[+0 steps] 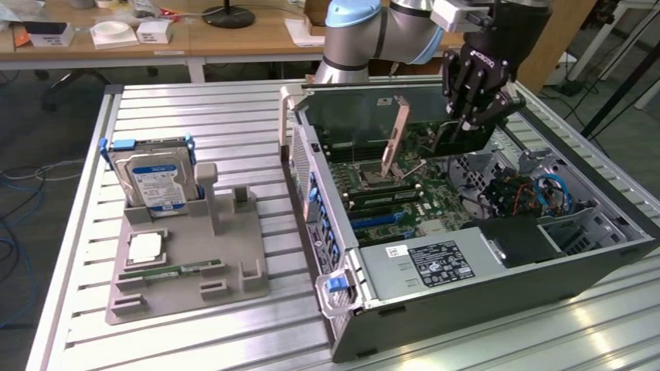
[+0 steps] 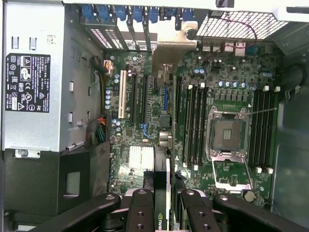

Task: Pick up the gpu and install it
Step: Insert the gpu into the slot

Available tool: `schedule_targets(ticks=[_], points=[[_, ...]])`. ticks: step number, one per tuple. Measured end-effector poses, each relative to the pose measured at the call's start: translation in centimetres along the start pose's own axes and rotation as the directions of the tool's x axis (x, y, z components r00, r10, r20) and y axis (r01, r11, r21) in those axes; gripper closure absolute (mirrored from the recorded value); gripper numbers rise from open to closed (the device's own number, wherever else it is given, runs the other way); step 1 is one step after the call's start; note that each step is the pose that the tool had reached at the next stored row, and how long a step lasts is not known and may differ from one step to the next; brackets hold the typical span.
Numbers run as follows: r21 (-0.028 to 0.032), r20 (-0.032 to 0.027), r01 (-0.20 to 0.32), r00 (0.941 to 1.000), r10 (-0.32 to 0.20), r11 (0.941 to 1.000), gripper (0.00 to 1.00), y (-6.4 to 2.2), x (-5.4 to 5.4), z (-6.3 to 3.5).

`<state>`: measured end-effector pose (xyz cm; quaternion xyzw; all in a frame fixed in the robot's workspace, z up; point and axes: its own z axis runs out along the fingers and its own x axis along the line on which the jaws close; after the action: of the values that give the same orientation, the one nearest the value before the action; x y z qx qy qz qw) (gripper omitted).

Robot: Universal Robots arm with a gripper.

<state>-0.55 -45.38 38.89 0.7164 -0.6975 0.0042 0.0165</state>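
Ribbed silver metal table (image 1: 185, 116); wooden desks (image 1: 247, 35) behind. 1 open grey computer case (image 1: 495, 309) lies on the table. Black gripper (image 1: 477, 116) hangs over the case, jaws part-closed, clamping the green gpu card with black cooler (image 1: 454, 141) edge-on above the green motherboard (image 2: 145, 96).

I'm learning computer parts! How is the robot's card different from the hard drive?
The card hangs in the end effector over the open computer; the hard drive sits in the gray stand. The card is black and green; the hard drive is silver with a blue-white label. Both stand on edge.
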Motion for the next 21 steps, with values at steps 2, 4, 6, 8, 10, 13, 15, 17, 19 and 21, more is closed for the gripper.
schedule_targets(ticks=[2,4,6,8,10,13,15,17,19,21], points=[[0.0003,0.0000,0.000,1.0000,0.000,1.0000,0.74,0.00,0.00,0.06],[0.0006,0.0000,0.000,1.0000,0.000,1.0000,0.74,0.01,0.00,0.12],[0.0010,-0.0001,0.000,1.0000,0.000,1.0000,0.74,0.02,-0.01,0.17],[0.0014,-0.0001,0.000,1.0000,0.000,1.0000,0.74,0.02,-0.02,0.23],[0.0016,-0.0001,0.000,1.0000,0.000,1.0000,0.74,0.03,-0.03,0.28],[0.0016,-0.0002,0.000,1.0000,0.000,1.0000,0.74,0.03,-0.03,0.30],[0.0017,-0.0001,0.000,1.0000,0.000,1.0000,0.74,0.03,-0.03,0.31],[0.0017,0.0000,0.000,1.0000,0.000,1.0000,0.74,0.03,-0.03,0.31],[0.0017,0.0000,0.000,1.0000,0.000,1.0000,0.74,0.03,-0.03,0.31],[0.0017,-0.0001,0.000,1.0000,0.000,1.0000,0.74,0.03,-0.03,0.31]])
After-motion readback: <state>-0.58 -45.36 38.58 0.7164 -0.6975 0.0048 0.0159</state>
